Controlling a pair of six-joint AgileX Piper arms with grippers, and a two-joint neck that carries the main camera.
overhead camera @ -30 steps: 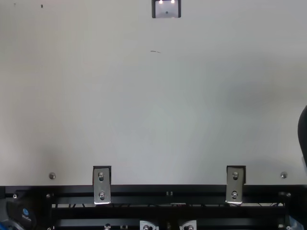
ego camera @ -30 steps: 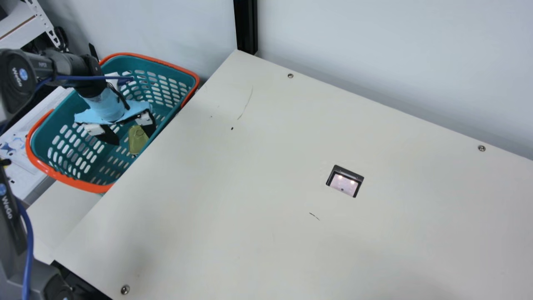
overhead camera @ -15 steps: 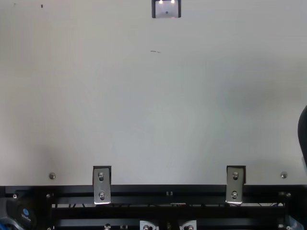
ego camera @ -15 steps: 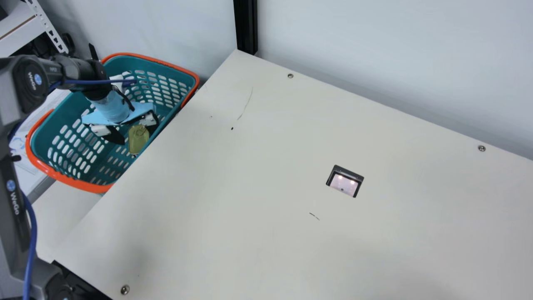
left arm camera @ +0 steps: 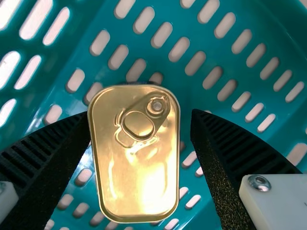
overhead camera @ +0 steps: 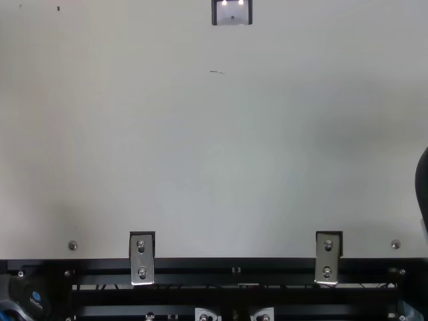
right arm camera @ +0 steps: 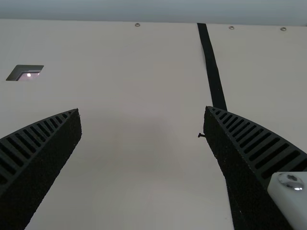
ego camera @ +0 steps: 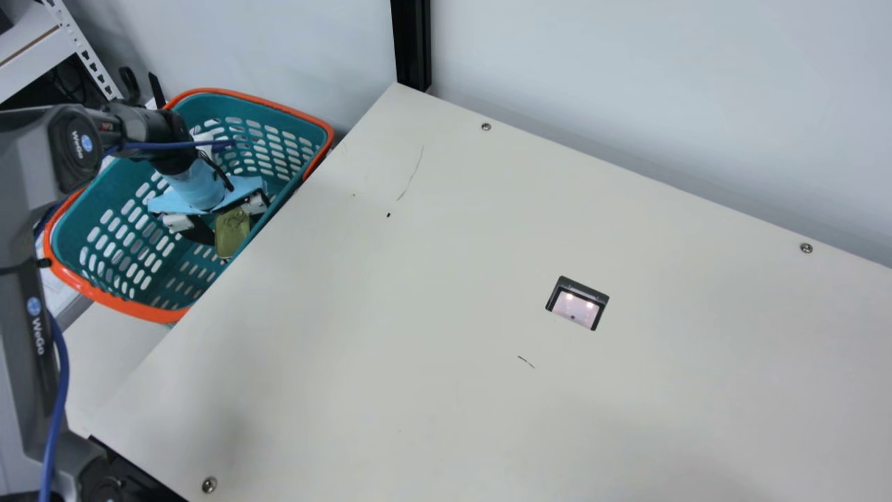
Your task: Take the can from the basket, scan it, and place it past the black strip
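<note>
A pale wall [ego camera: 627,84] rises behind the cream table [ego camera: 348,314], with a black post [ego camera: 411,42] at the table's corner and a white shelf [ego camera: 31,42] farther left.

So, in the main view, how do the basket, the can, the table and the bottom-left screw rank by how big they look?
Largest to smallest:
Table
Basket
Can, partly hidden
Screw
</note>
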